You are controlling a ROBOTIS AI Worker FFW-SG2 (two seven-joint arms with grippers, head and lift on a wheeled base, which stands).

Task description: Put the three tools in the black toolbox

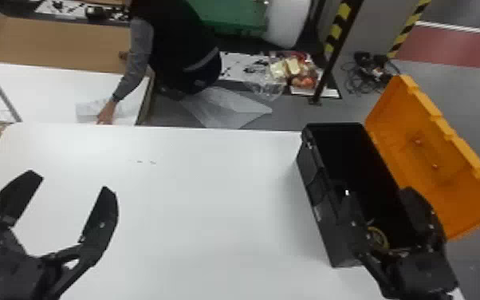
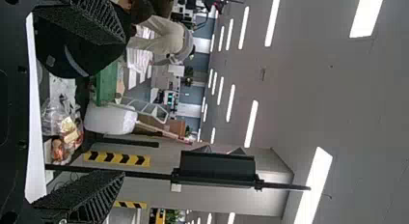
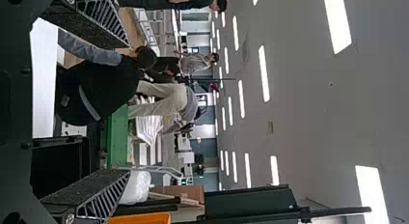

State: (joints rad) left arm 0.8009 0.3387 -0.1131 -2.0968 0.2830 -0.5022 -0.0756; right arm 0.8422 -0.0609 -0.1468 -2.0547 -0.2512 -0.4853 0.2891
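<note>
The black toolbox [image 1: 319,195] stands on the right of the white table with its orange lid [image 1: 422,151] swung back. Inside its near end lies a yellow round item [image 1: 378,238], partly covered by my right arm; I cannot tell which tool it is. My right gripper [image 1: 378,195] is over the box, fingers spread and nothing between them. In the right wrist view the same gripper [image 3: 128,108] is open, near the toolbox [image 3: 58,161]. My left gripper [image 1: 71,183] stands open and unloaded above the table's left part, and in the left wrist view the left gripper [image 2: 123,108] is also wide apart.
The white table [image 1: 195,199] bears small dark marks toward its far edge. Beyond it are a second table [image 1: 52,87], clear plastic sheeting [image 1: 227,107] on the floor and a striped post [image 1: 337,32]. The raised lid extends past the right side of the box.
</note>
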